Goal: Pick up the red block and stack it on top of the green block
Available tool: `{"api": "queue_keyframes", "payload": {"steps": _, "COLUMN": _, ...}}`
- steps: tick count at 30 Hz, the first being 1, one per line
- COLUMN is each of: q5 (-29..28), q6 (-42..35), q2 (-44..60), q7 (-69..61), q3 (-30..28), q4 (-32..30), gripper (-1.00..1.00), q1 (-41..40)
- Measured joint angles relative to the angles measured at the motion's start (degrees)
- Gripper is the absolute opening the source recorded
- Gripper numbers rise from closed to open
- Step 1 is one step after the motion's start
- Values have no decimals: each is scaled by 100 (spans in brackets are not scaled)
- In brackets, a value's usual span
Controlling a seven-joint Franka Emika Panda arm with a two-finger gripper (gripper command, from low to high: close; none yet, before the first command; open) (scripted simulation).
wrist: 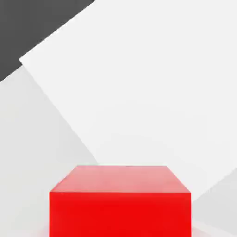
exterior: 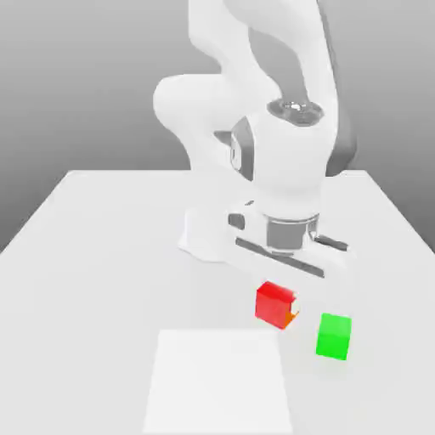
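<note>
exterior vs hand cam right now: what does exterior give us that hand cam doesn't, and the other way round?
Exterior view alone: the small bright green cube on the white table, to the exterior view's right of the red one and apart from it, plus the white robot arm above. Hand view alone: a close look at the red cube's smooth top face and a dark area beyond the table's edge. Both: the small bright red cube and the paler white rectangular patch on the table.
</note>
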Motion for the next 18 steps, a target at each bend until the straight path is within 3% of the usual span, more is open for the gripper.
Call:
{"api": "queue_keyframes", "payload": {"steps": 6, "q5": 163, "q6": -185, "q2": -101, "q7": -50, "q3": 474, "q4": 107, "gripper": -100, "q1": 555}}
{"api": "queue_keyframes", "payload": {"steps": 18, "q5": -1350, "q6": 916, "q2": 1170, "q7": 1032, "q3": 287, "q4": 173, "gripper": -100, "q1": 462}}
